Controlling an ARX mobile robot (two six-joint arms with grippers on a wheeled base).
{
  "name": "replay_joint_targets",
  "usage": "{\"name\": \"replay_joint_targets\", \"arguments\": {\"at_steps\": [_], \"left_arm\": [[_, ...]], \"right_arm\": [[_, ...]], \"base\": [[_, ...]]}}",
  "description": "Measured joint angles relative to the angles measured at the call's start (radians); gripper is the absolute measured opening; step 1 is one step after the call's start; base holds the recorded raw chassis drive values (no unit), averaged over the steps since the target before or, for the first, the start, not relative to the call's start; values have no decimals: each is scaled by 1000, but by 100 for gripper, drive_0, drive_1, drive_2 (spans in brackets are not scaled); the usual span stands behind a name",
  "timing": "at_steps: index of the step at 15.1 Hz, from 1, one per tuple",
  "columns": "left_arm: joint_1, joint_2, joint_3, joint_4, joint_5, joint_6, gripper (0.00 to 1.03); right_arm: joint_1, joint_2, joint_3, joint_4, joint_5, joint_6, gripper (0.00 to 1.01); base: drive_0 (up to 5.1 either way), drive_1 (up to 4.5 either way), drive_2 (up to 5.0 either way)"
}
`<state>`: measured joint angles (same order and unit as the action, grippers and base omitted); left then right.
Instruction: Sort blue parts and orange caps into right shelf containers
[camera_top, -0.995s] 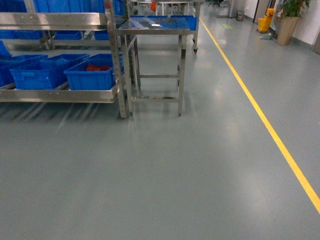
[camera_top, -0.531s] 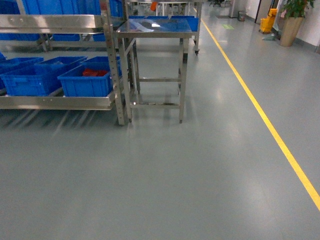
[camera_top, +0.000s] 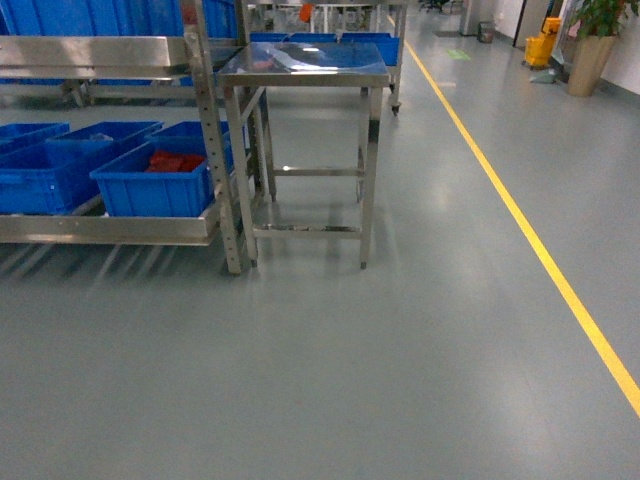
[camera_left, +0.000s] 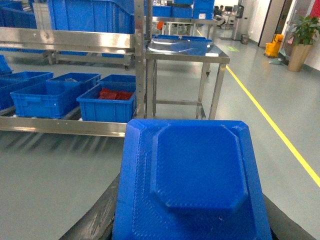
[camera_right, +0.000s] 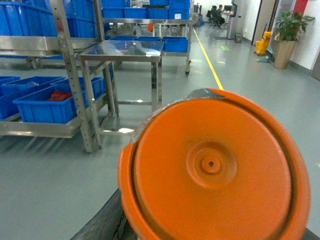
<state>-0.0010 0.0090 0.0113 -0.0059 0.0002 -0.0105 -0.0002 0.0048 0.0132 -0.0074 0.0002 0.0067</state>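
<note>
Blue part (camera_left: 192, 180) filled left wrist view, orange cap (camera_right: 212, 167) the right; grip on either: couldn't tell. Crates (camera_top: 150, 180) lay ahead-left.

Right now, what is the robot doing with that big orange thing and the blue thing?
It is carrying them across the floor toward the shelf. A blue part fills the left wrist view and an orange cap fills the right wrist view, so each arm seems to hold one, though the grippers themselves are hidden. Ahead on the left, blue crates sit on the shelf, one with red pieces inside, beside a steel table. Nothing has been dropped in yet.
</note>
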Motion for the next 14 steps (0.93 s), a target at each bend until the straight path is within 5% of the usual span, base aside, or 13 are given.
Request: {"name": "replay_joint_targets", "arguments": {"at_steps": [14], "left_arm": [[0, 0, 0, -1, 0, 0, 42]], "right_arm": [[0, 0, 0, 1, 0, 0, 43]], "base": [[-2, 430, -433]]}}
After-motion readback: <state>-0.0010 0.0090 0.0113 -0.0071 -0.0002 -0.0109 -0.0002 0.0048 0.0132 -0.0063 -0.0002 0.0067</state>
